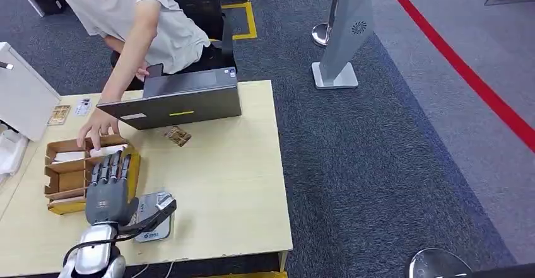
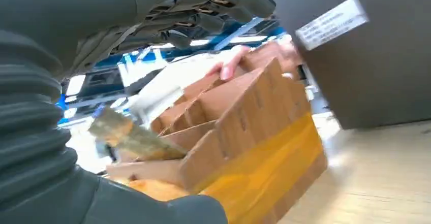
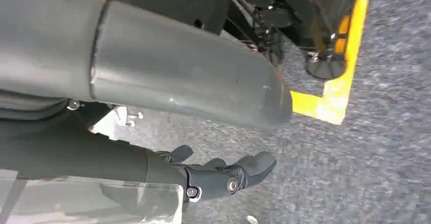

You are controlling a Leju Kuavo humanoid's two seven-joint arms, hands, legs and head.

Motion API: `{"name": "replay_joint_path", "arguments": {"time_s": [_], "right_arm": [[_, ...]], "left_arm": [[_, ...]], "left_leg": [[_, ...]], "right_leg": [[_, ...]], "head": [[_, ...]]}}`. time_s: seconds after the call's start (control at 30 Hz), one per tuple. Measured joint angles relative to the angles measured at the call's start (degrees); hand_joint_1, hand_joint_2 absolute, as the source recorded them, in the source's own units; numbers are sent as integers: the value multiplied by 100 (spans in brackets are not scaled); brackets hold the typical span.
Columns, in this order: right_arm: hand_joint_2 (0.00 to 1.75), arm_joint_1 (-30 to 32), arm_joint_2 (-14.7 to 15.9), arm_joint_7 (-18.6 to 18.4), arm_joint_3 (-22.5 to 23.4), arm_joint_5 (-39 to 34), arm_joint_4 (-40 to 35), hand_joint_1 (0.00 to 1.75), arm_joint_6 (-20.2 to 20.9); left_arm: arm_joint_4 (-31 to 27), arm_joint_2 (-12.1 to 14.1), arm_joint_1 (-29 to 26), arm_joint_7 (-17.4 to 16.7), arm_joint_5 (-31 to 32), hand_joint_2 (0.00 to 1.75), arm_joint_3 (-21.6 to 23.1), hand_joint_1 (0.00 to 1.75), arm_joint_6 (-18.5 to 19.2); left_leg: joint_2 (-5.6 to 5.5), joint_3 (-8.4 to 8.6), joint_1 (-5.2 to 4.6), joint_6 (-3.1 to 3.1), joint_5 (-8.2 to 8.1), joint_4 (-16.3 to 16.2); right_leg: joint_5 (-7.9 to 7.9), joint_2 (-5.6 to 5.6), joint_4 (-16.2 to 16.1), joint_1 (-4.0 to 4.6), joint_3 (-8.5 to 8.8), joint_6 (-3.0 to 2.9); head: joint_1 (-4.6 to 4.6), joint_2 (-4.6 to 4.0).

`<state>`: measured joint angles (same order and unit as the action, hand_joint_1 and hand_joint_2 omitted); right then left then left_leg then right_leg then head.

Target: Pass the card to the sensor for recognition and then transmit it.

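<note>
A card (image 2: 133,136) stands in the box (image 1: 69,180), easy to pull out. The left hand (image 1: 108,190) hovers flat over the box, fingers straight, holding nothing. A person's hand (image 1: 98,128) touches the box's far side. The sensor (image 1: 153,218) lies near the table (image 1: 221,183) edge, bare tabletop beside it. The right hand (image 3: 223,176) hangs low, fingers open, empty.

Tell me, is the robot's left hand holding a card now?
No. The left hand hovers above the cardboard organizer with fingers extended, holding nothing.
</note>
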<state>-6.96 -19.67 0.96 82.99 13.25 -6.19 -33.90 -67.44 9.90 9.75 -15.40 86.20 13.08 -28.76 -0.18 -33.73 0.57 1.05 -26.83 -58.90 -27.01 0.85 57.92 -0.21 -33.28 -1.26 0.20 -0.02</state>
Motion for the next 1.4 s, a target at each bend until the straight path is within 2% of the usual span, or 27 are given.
{"name": "replay_joint_path", "arguments": {"time_s": [0.03, 0.1, 0.17, 0.27, 0.33, 0.4, 0.53, 1.0, 1.13, 1.4], "right_arm": [[0, -1, 0, -2, -2, 57, 0, 0, 46], [0, -2, 0, -37, -26, 94, 0, 0, 76], [0, -9, 0, -68, -46, 170, 0, 0, 72], [0, -9, 0, -70, -48, 170, 0, 0, 72], [0, -14, 0, -101, -87, 241, 4, 0, 41], [0, -38, 0, -223, -238, 437, 50, 0, -24], [0, -53, 0, -323, -356, 570, 72, 0, -59], [0, -72, 2, -496, -616, 769, 136, 0, -107], [0, -78, 2, -558, -704, 876, 160, 0, -116], [0, -93, 15, -732, -942, 1182, 225, 0, -96]], "left_arm": [[-112, 48, -59, -232, 0, 175, 126, 0, 20], [-334, 138, -150, -487, 2, 175, 417, 0, 50], [-500, 197, -205, -528, 2, 175, 620, 0, 90], [-512, 197, -206, -528, 2, 175, 634, 0, 92], [-646, 205, -228, -515, 2, 175, 812, 0, 105], [-718, 179, -188, -272, 2, 175, 971, 0, 129], [-718, 127, -121, -108, 2, 175, 971, 0, 109], [-652, 22, 67, 73, 2, 175, 969, 0, 107], [-650, 17, 68, 8, 2, 175, 971, 0, 122], [-919, 65, -212, 82, 2, 175, 973, 0, 164]], "left_leg": [[-1, 0, 0, 0, 0, 0], [-4, -1, 0, 0, 0, 0], [-5, -2, 0, 0, 0, 0], [-5, -2, 0, 0, 0, 0], [-4, -2, 0, 0, 0, 0], [-2, 1, 0, 0, 0, -1], [-2, 1, 0, 0, 0, -1], [-2, 0, 0, 0, 0, -1], [-2, 0, 0, 0, 0, -1], [-2, 0, 0, 0, 0, -1]], "right_leg": [[0, -1, 0, 0, 0, 0], [-1, -7, -1, 0, 0, 0], [-1, -9, -1, 0, 0, 0], [-1, -9, -1, 0, 0, 0], [-1, -8, -1, 0, 0, 0], [0, -5, -1, 0, 0, 1], [1, -5, 0, 0, 1, 1], [1, -5, 0, 0, 0, 1], [1, -5, 0, 0, 1, 1], [-1, -3, 0, 0, -1, 0]], "head": [[0, 2], [2, 0], [0, 2], [0, 0], [0, 0], [0, 0], [0, 0], [0, 0], [0, 0], [0, 0]]}}
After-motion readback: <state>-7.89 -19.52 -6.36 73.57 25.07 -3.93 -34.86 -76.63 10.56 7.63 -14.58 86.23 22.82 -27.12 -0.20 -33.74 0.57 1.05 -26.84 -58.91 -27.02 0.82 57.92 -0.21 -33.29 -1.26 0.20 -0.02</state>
